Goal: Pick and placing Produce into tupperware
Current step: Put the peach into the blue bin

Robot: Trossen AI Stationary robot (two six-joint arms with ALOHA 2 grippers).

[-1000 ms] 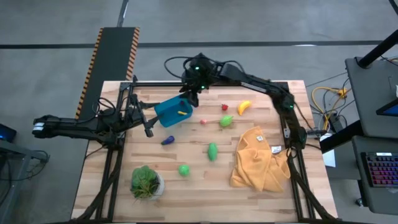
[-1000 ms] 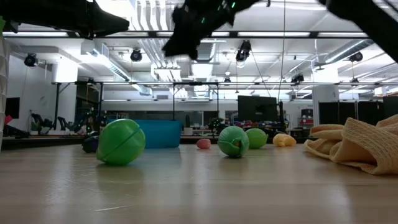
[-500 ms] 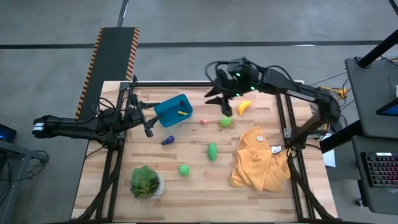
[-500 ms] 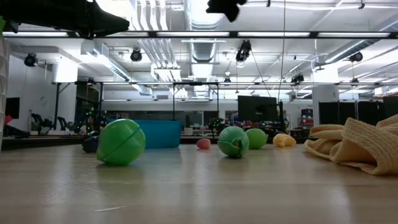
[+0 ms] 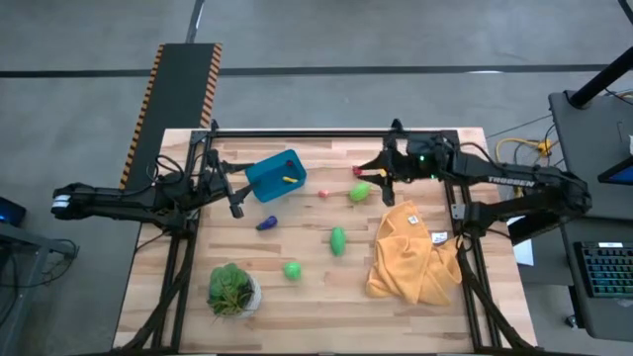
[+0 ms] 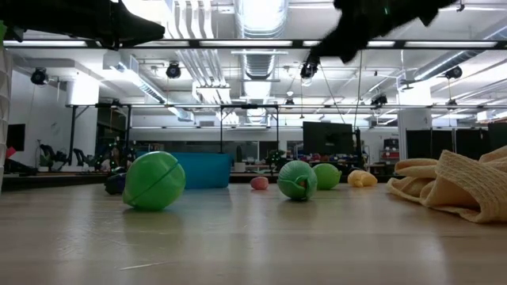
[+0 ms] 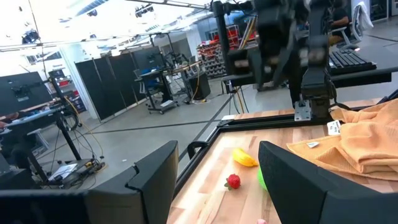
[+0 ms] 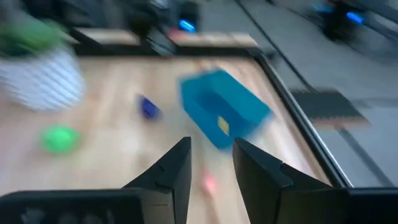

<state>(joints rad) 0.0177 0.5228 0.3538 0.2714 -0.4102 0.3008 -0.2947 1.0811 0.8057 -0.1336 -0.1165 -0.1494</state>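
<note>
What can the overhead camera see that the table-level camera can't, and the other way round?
Only the high view shows the potted plant, a yellow piece inside the teal tub and the tiny red piece. Only the low view shows the room behind the table, with its ceiling lights and monitor. Both show the tub, green produce pieces, the small pink piece and the mustard cloth.
</note>
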